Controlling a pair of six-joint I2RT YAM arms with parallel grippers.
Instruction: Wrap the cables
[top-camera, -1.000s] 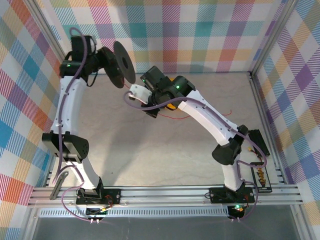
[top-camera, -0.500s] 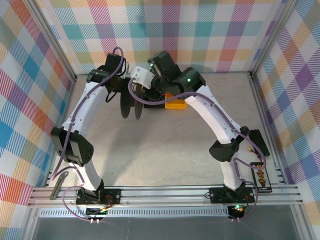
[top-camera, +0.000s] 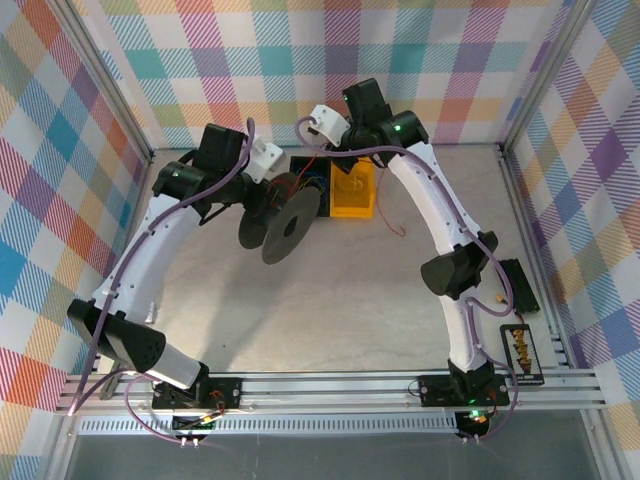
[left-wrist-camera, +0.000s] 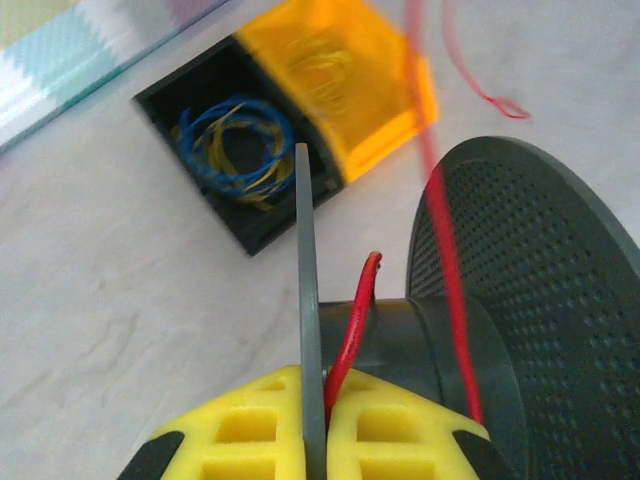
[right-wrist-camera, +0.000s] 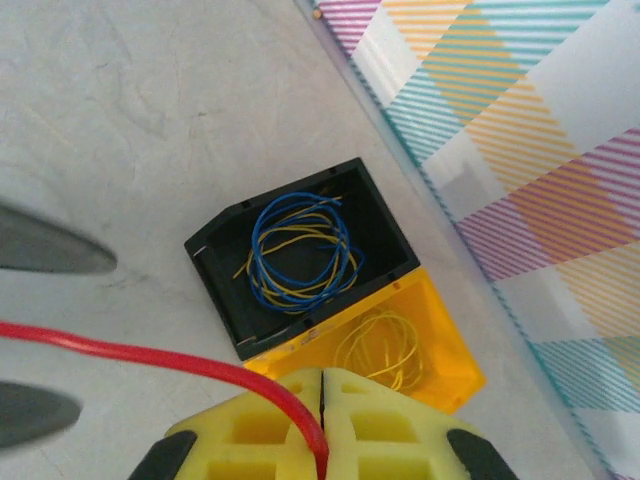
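The black round spool (top-camera: 292, 228) hangs over the table's middle, tilted. My left gripper (left-wrist-camera: 315, 378) is shut on its thin near flange (left-wrist-camera: 303, 250), with the red-orange wire's end (left-wrist-camera: 358, 305) pinched beside it. A second strand of the wire (left-wrist-camera: 447, 240) crosses the hub (left-wrist-camera: 415, 335) in front of the far flange (left-wrist-camera: 545, 290). My right gripper (right-wrist-camera: 322, 375) is shut on the wire (right-wrist-camera: 150, 352), which runs off to the left. In the top view the left gripper (top-camera: 275, 190) and right gripper (top-camera: 335, 150) are close together near the back.
A black box (right-wrist-camera: 225, 270) holding blue and yellow wires (right-wrist-camera: 300, 250) adjoins an orange box (right-wrist-camera: 440, 335) with yellow wire, right under the right gripper. Both boxes (top-camera: 352, 190) lie close to the checked back wall. A connector tray (top-camera: 520, 350) is at the right edge.
The left arm swung the spool right and toward the table's middle, turning it. The right gripper pulled back toward the far wall, above the boxes, with the wire.
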